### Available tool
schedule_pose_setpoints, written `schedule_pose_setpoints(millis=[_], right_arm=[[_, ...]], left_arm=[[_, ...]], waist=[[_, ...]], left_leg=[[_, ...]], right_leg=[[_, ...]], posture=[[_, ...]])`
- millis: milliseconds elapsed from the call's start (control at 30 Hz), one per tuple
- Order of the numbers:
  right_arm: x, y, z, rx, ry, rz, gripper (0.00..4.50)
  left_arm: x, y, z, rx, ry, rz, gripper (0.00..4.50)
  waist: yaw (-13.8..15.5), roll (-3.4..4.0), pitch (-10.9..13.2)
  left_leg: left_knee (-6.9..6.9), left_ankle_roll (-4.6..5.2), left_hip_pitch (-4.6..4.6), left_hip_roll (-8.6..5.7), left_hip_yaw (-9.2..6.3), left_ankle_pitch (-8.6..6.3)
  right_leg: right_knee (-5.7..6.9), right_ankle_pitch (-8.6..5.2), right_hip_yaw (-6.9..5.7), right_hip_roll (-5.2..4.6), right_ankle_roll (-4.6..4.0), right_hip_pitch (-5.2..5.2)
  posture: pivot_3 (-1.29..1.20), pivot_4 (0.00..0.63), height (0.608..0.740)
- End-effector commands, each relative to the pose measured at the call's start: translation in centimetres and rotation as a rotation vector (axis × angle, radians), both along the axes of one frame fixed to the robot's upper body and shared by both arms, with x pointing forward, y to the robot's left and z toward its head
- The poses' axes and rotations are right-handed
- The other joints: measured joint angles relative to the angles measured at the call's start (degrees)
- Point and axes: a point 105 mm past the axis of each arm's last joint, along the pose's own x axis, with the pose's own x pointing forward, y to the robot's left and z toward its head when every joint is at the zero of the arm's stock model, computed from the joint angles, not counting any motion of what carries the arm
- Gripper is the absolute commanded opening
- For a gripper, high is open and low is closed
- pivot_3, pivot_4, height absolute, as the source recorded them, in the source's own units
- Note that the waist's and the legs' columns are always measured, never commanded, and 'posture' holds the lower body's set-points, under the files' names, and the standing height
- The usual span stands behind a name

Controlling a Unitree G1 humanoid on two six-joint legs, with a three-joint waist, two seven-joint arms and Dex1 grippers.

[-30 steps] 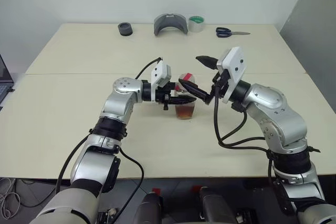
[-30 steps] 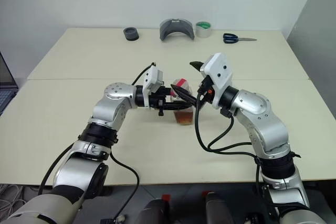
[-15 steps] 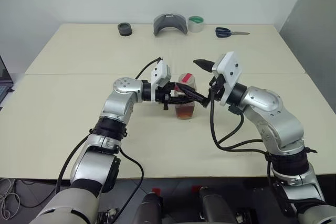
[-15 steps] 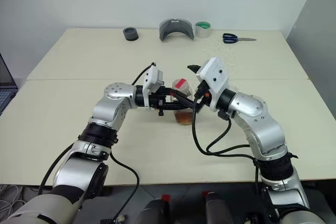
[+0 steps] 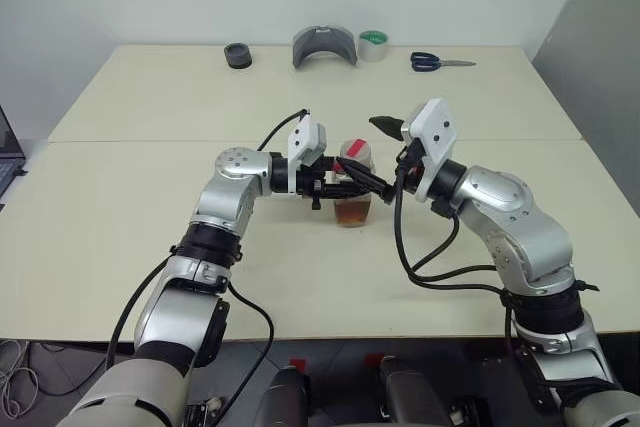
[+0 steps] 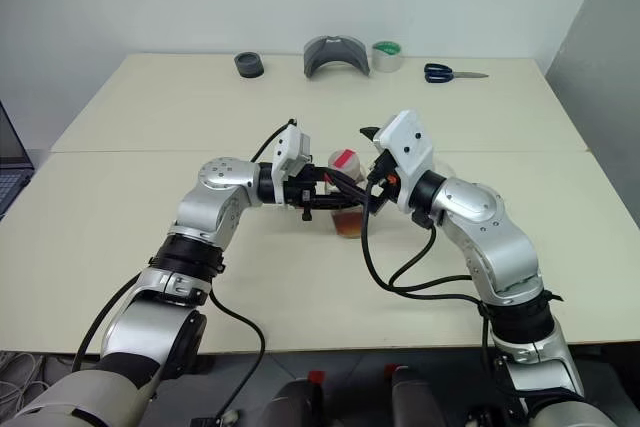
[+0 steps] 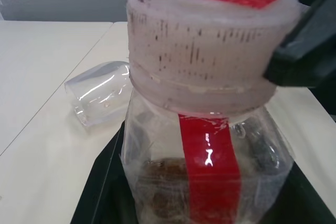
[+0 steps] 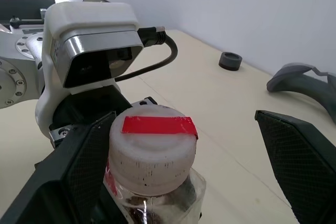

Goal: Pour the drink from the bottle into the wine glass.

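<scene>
Frame centre: my left gripper point(image 5: 335, 190) clamps the bottle point(image 5: 354, 197), red label strip unreadable; my right gripper point(image 8: 184, 145) stands wide around its cap point(image 8: 152, 148); bare table point(image 5: 150, 217) surrounds.

Pale table and what rests on it

The cream table point(image 5: 150, 237) has a seam running across it. Along its far edge lie a small black ring point(image 5: 238, 55), a grey curved piece point(image 5: 324, 46), a roll of tape point(image 5: 374, 45) and blue-handled scissors point(image 5: 438, 62). The wine glass point(image 7: 100, 97) lies on its side near the middle.
</scene>
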Motion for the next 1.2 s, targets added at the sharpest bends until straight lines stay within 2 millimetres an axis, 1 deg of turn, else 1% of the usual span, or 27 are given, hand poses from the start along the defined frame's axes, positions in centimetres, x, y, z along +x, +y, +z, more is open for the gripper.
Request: schedule_pose_setpoints(millis=[33,167,300,633,733,867,967,1000,1200], right_arm=[[-0.1,-1.2,1.3,0.028,-0.038,-0.039,4.50],[-0.3,-1.8,1.7,0.044,-0.039,-0.054,4.50],[-0.5,-2.1,2.0,0.057,-0.035,-0.060,4.50],[-1.3,-2.7,1.6,0.037,-0.005,-0.047,4.50],[-2.1,-2.4,1.6,0.033,0.019,0.000,4.50],[-3.6,-1.5,1.8,0.043,0.055,0.098,4.50],[-4.1,-0.6,1.9,0.035,0.052,0.132,4.50],[-4.0,-0.3,1.9,0.035,0.048,0.133,4.50],[-1.8,0.9,2.0,0.013,-0.013,0.045,4.50]], left_arm=[[-0.3,0.0,1.8,-0.027,-0.076,-0.018,1.80],[-0.3,0.1,1.8,-0.024,-0.080,-0.011,1.80],[-0.2,0.2,1.9,-0.023,-0.082,-0.005,1.80],[0.0,0.3,1.9,-0.026,-0.086,0.008,1.80],[0.1,0.4,2.0,-0.028,-0.087,0.010,1.80],[0.2,0.4,2.1,-0.032,-0.086,0.009,1.80],[0.2,0.4,2.2,-0.031,-0.086,0.004,1.80],[0.2,0.4,2.3,-0.031,-0.087,0.003,1.80],[0.1,0.3,2.3,-0.025,-0.089,-0.011,1.80]], waist=[[0.0,0.00,0.0],[0.0,0.00,0.0],[0.0,0.00,0.0],[0.0,0.00,0.0],[0.0,0.00,0.0],[0.0,0.00,0.0],[0.0,0.00,0.0],[0.0,0.00,0.0],[0.0,0.00,0.0]], left_leg=[[0.00,0.00,0.00,0.00,0.00,0.00],[0.00,0.00,-0.01,0.00,-0.01,0.00],[0.00,0.00,0.00,0.00,0.00,0.00],[0.00,0.00,0.00,0.00,0.00,0.00],[0.00,0.00,-0.01,-0.01,-0.01,0.00],[-0.01,0.00,-0.01,0.01,-0.01,0.00],[0.00,0.01,-0.01,0.01,0.00,0.00],[0.00,0.01,-0.01,0.00,-0.01,0.00],[0.00,0.00,0.00,0.01,0.00,0.00]], right_leg=[[0.00,0.00,0.00,0.00,0.00,0.00],[0.00,0.00,0.00,0.00,0.00,0.00],[0.00,0.00,0.00,0.00,0.00,0.00],[0.00,0.00,0.00,0.00,0.00,0.00],[0.00,0.00,0.00,0.00,0.00,0.00],[0.00,0.00,0.00,0.00,0.00,0.00],[0.00,0.00,0.00,0.00,0.00,0.00],[0.00,0.00,0.00,0.00,0.00,0.00],[0.00,0.00,0.00,0.02,0.00,0.00]], posture=[[0.00,0.150,0.740],[0.00,0.150,0.740],[0.00,0.150,0.740],[0.00,0.150,0.740],[0.00,0.150,0.740],[0.00,0.150,0.740],[0.00,0.150,0.740],[0.00,0.150,0.740],[0.00,0.150,0.740]])
